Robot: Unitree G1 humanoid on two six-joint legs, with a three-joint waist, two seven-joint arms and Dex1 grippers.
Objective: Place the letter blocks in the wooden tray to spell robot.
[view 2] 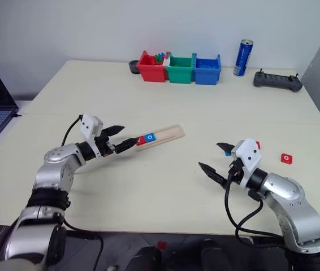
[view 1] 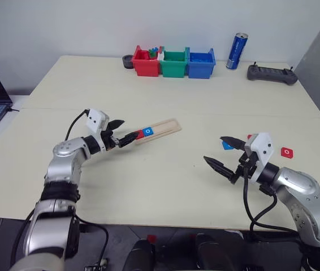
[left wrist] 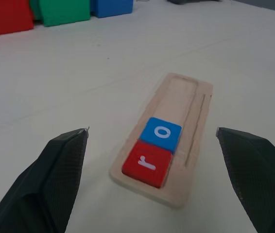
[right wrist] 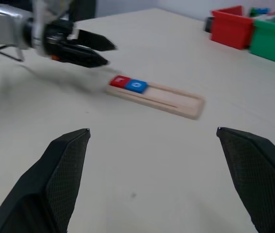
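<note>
While two tiles already sit in its groove, the long pale wooden tray [view 1: 161, 129] lies slantwise near the middle of the cream tabletop [view 1: 171, 96]. A red square letter block marked "r" [left wrist: 147, 163] fills the tray's near end, and a blue square letter block marked "o" [left wrist: 161, 134] touches it on the far side; the remaining groove is bare wood. At the tray's 4 o'clock, well apart, a second blue letter block [view 1: 226, 145] lies partly hidden behind the right gripper [view 1: 223, 152], and a second red letter block [view 1: 286, 152] sits farther out at 3 o'clock; their letters cannot be read. The left gripper [view 1: 123, 131] hovers just beside the tray's "r" end, at its 8 o'clock, its black jaws released and holding nothing. The right gripper's jaws are likewise spread wide and empty. At the tabletop's 12 o'clock edge stand a red plastic bin [view 1: 146, 62], a green plastic bin [view 1: 174, 63] and a blue plastic bin [view 1: 201, 63] in a row, with a blue drinks can [view 1: 237, 51] and a dark handheld controller [view 1: 272, 74] toward 1 o'clock.
</note>
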